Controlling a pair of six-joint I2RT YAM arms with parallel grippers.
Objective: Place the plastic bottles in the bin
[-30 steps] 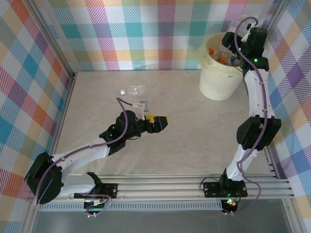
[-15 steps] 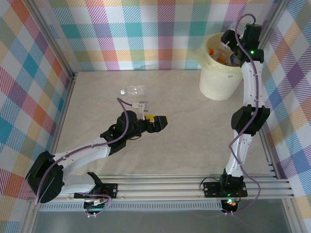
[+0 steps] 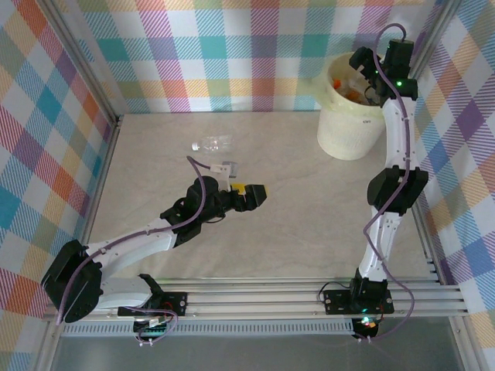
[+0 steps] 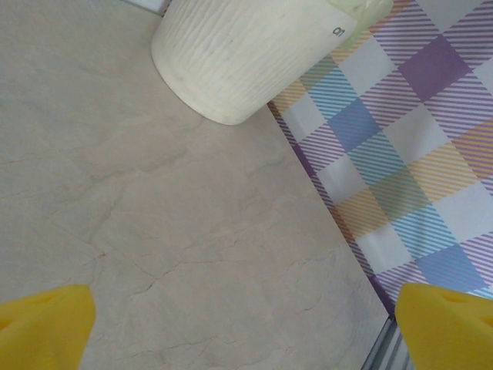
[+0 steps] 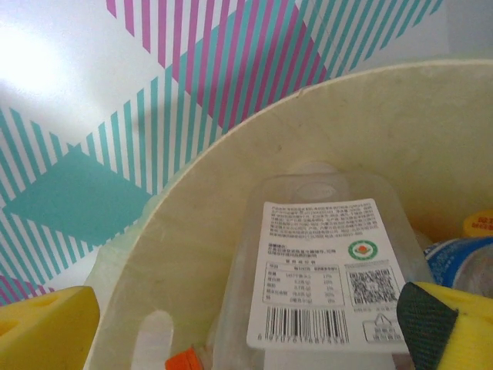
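Spreading wide inside the enclosure, the pale marbled table [image 3: 294, 232] is bare over most of its surface and hemmed by plaid walls [image 3: 232, 54] on three sides. The bin [image 3: 349, 127], a round cream-yellow bucket with a ribbed wall, stands in the far right corner, close against the walls. The right gripper [image 5: 248, 330] hangs over its mouth, its yellow fingers [image 5: 46, 327] spread wide and gripping nothing. Below them in the bin lies a white-labelled plastic box, clear-bodied, beside an orange cap [image 5: 185, 360] and a blue-labelled bottle [image 5: 458, 262]. The left gripper [image 3: 255, 195] is over mid-table, jaws wide apart and empty, with open tabletop all round. A lone clear bottle [image 3: 211, 144] lies near the far wall, well apart from the bin.
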